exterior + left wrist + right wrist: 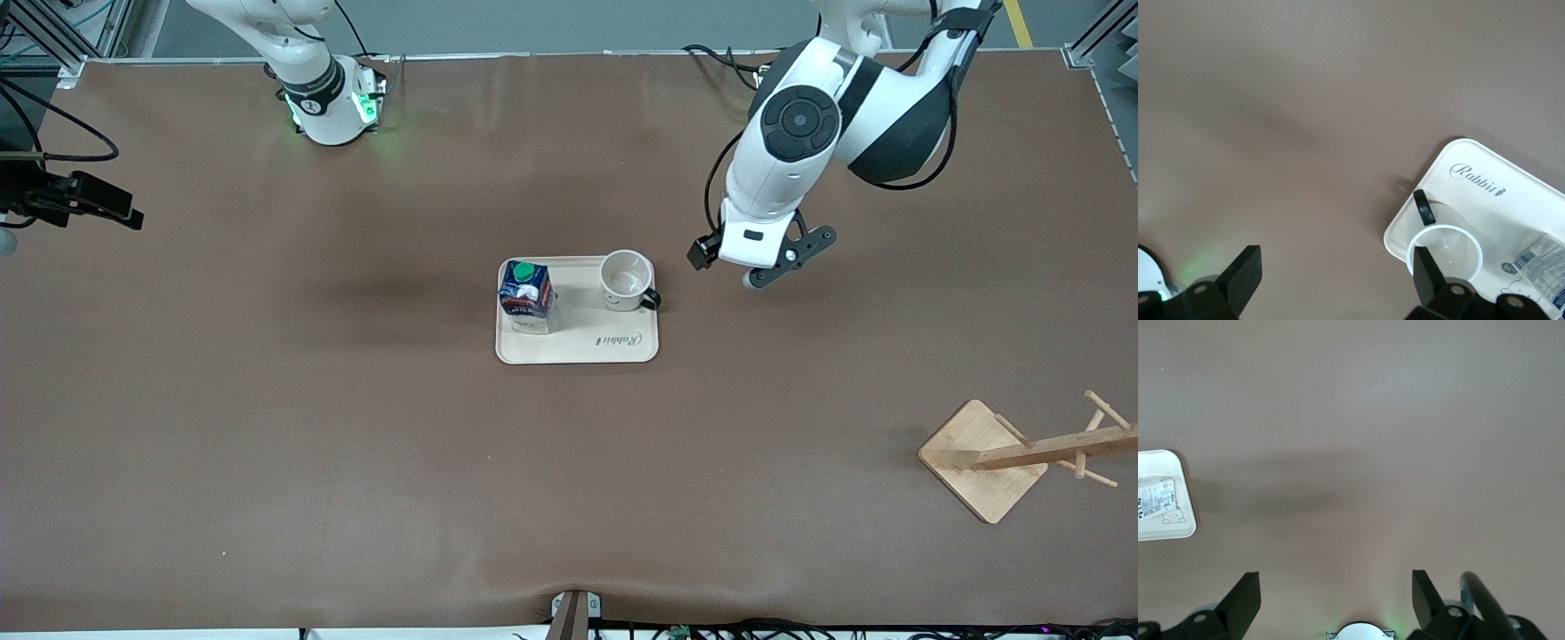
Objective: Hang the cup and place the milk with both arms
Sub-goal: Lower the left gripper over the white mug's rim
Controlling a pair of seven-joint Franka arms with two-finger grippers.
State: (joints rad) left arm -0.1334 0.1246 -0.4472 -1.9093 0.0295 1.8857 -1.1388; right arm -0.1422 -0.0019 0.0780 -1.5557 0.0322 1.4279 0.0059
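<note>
- Cup (626, 280) and milk (525, 295) stand on tray (578, 342), frame centre.
- Left gripper (769, 267), spread wide, hangs over bare table beside cup; approach step, apparently.
- Right gripper (1335, 603) spread wide, waiting.
- Next: grasp the cup for rack (1022, 453), lower right.

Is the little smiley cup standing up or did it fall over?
Standing up. The cup sits on the tray with its round opening facing upward.
</note>
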